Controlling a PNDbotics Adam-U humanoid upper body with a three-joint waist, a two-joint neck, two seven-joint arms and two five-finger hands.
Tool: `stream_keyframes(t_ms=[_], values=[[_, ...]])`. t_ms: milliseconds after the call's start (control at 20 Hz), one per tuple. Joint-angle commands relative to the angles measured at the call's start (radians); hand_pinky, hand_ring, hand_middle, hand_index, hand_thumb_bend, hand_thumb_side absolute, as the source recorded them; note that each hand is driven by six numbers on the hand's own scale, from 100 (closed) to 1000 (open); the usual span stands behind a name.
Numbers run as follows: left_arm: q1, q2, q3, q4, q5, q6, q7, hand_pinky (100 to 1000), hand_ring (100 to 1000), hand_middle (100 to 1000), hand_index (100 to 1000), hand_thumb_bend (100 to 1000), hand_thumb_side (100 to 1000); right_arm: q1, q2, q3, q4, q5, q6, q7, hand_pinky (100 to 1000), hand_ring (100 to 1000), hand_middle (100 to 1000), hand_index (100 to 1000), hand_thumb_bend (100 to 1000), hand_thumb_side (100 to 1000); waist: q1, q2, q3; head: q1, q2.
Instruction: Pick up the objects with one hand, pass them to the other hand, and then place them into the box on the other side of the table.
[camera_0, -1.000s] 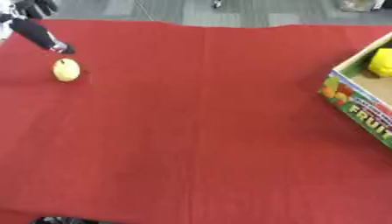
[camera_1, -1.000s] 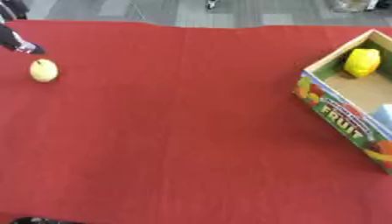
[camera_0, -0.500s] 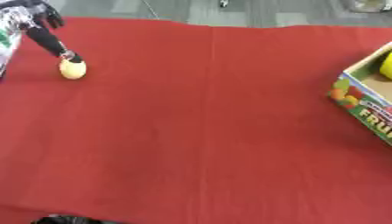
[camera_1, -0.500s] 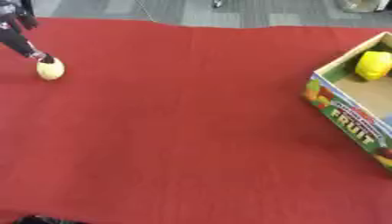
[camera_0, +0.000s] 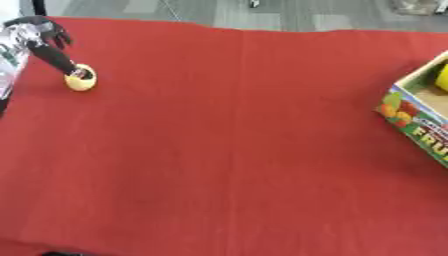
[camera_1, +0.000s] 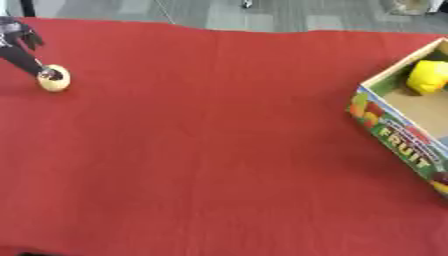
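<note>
Upper left of the frame: the left robot hand (camera_0: 45, 46) reaches down to a small yellow fruit (camera_0: 80, 81) lying on the red tabletop (camera_0: 227, 150); one extended finger touches its top, and the other fingers are open. Right edge: an open cardboard box (camera_1: 404, 131) printed "FRUIT" holds a yellow object (camera_1: 427, 76).
</note>
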Motion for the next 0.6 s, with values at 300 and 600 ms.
stream_keyframes(t_ms=[300, 600], values=[[-0.015, 0.026, 0.034, 0.023, -0.023, 0.018, 0.015, 775, 784, 754, 834, 510, 187, -0.006, -0.019, -0.008, -0.022, 0.016, -0.010, 0.002, 1000, 1000, 1000, 1000, 100, 411, -0.004, -0.002, -0.004, 0.022, -0.017], [-0.023, 0.007, 0.052, 0.090, -0.050, 0.072, 0.061, 774, 785, 754, 827, 478, 178, -0.006, -0.012, -0.006, -0.019, 0.039, -0.018, 0.000, 1000, 1000, 1000, 1000, 100, 408, -0.007, 0.008, -0.007, 0.048, -0.023]])
